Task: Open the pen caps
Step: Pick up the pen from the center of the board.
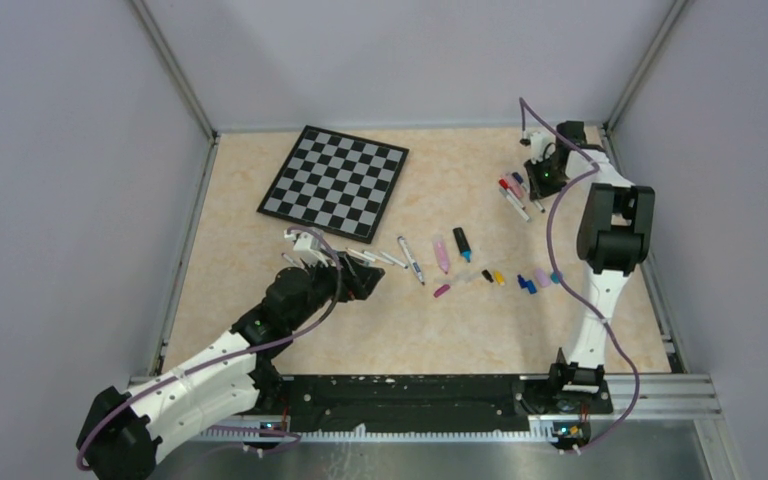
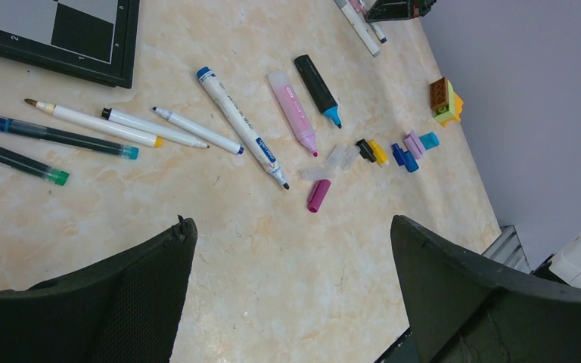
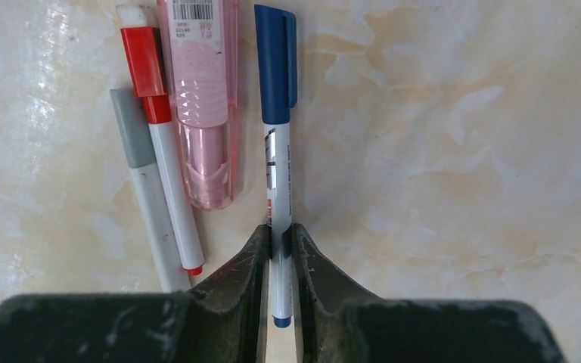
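The task is judged to be well past halfway. In the middle of the table (image 1: 440, 330), on the near side of the chessboard (image 1: 335, 182), a row of uncapped pens (image 2: 238, 125) is laid out with tips bared. A cluster of loose caps (image 2: 367, 151) is scattered just to the right of them: magenta, clear, black, yellow, blue, purple and cyan. Whether the two thin dark pens (image 2: 45, 133) at the left end of the row are opened cannot be told.

What is left is gathered at the far right of the table. Four pens are laid side by side there: a grey-capped pen (image 3: 145, 197), a red-capped pen (image 3: 168, 166), a pink highlighter (image 3: 206, 113) that seems closed under a see-through cap, and a blue-capped pen (image 3: 276, 174). None of these is opened yet.

The blue-capped pen is pinched at its white barrel by the right pincer (image 3: 280, 234), with the blue cap (image 3: 275, 64) pointed away and untouched. The left pincer (image 2: 287, 227) is spread wide and empty over bare table near the uncapped row, well apart from the held pen. A second grip on the cap is judged necessary before it can be pulled off.
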